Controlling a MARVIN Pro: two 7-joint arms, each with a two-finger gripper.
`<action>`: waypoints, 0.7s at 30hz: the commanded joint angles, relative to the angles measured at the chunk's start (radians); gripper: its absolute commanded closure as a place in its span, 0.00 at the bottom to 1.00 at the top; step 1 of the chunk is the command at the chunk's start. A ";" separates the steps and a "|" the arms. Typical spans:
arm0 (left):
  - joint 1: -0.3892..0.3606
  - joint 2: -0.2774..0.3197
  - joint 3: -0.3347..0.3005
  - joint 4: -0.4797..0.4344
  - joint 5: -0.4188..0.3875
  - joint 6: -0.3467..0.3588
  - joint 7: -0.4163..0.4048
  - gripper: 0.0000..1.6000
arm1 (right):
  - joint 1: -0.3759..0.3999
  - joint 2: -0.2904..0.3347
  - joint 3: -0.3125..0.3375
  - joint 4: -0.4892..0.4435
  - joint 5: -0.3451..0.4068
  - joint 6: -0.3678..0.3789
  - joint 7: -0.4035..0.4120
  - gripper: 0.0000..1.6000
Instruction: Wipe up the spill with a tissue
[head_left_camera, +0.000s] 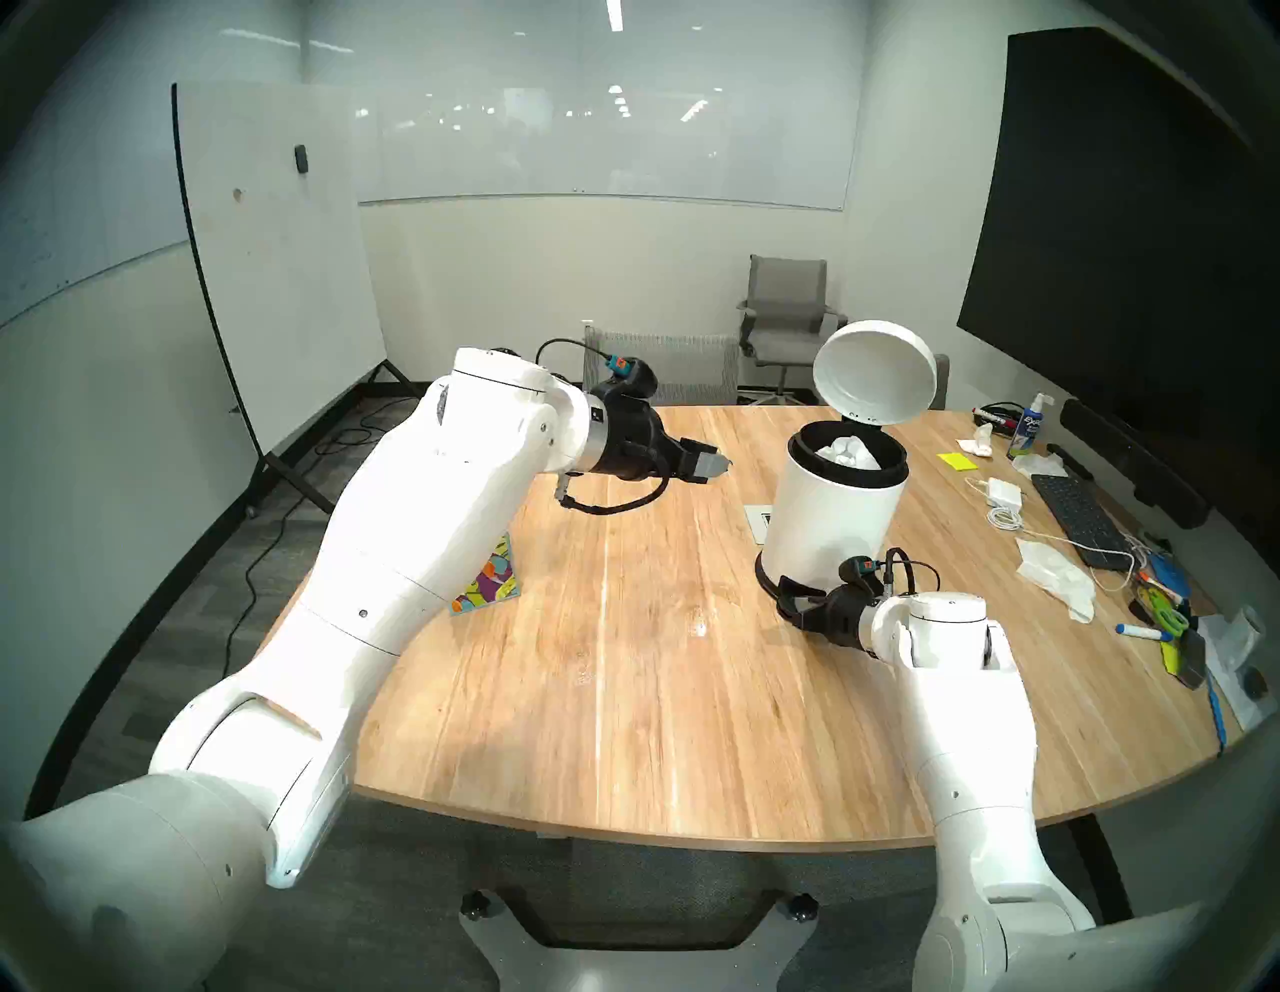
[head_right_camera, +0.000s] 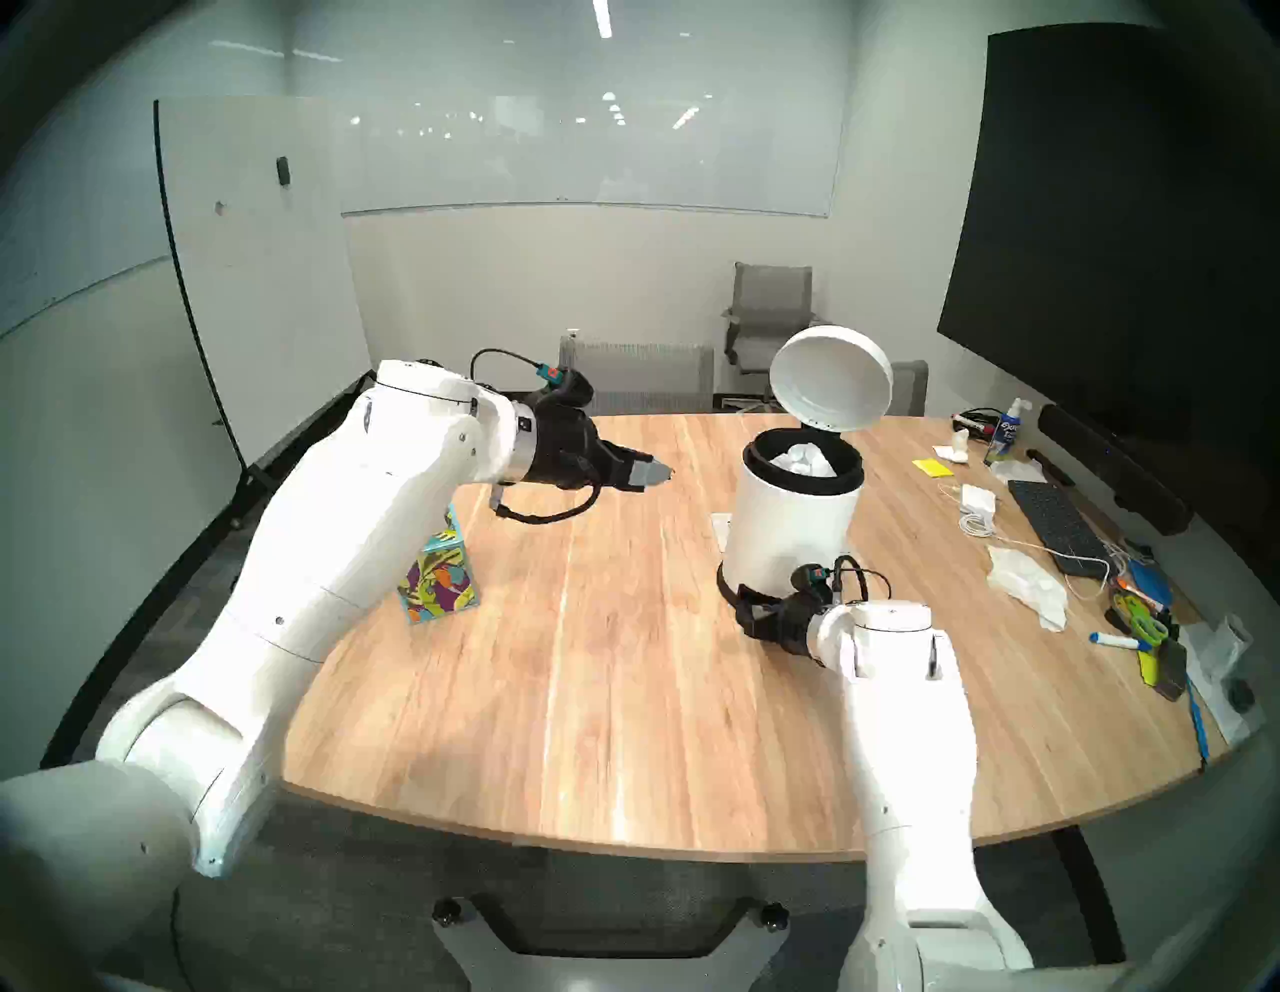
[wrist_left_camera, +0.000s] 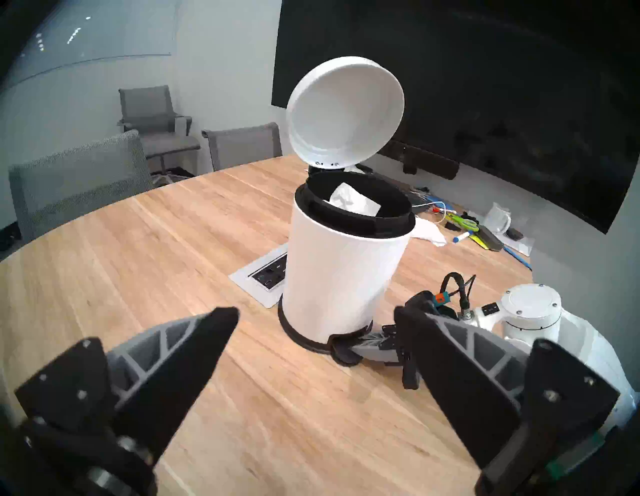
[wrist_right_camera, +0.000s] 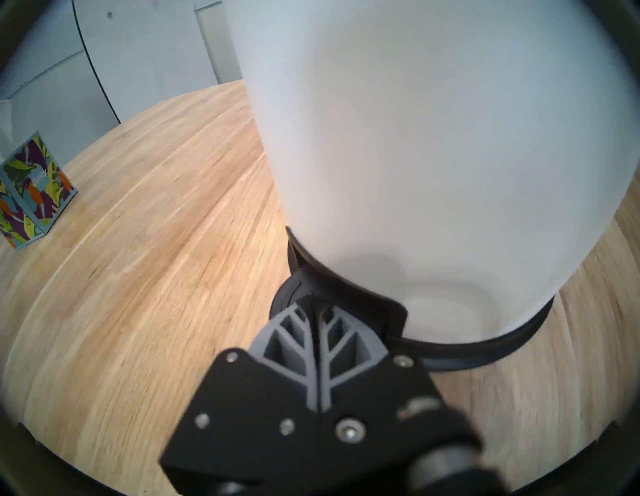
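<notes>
A crumpled white tissue (head_left_camera: 846, 450) (wrist_left_camera: 353, 202) lies inside the white pedal bin (head_left_camera: 824, 526) (wrist_left_camera: 339, 270), whose lid (head_left_camera: 874, 379) stands up. My left gripper (head_left_camera: 717, 463) (wrist_left_camera: 313, 311) hovers open and empty above the table, to the left of the bin. My right gripper (head_left_camera: 786, 589) (wrist_right_camera: 313, 298) is shut, its tips resting on the bin's black pedal (wrist_right_camera: 287, 298) at the base. No spill shows on the wood in any view.
A leaf-print tissue box (head_right_camera: 440, 582) stands at the table's left, partly behind my left arm. At the right edge lie a keyboard (head_left_camera: 1077, 516), loose white tissues (head_left_camera: 1056, 575), cables, markers and a spray bottle (head_left_camera: 1026, 424). A power-socket panel (wrist_left_camera: 263, 273) is set beside the bin.
</notes>
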 joint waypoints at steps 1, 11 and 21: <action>0.070 0.035 -0.041 -0.085 -0.001 -0.060 0.009 0.00 | -0.022 -0.002 0.001 0.025 -0.004 0.015 -0.003 1.00; 0.237 0.124 -0.085 -0.185 -0.002 -0.148 -0.013 0.00 | -0.022 -0.002 0.001 0.024 -0.004 0.014 -0.003 1.00; 0.304 0.147 -0.116 -0.168 0.012 -0.272 -0.013 0.00 | -0.022 -0.002 0.001 0.025 -0.004 0.015 -0.003 1.00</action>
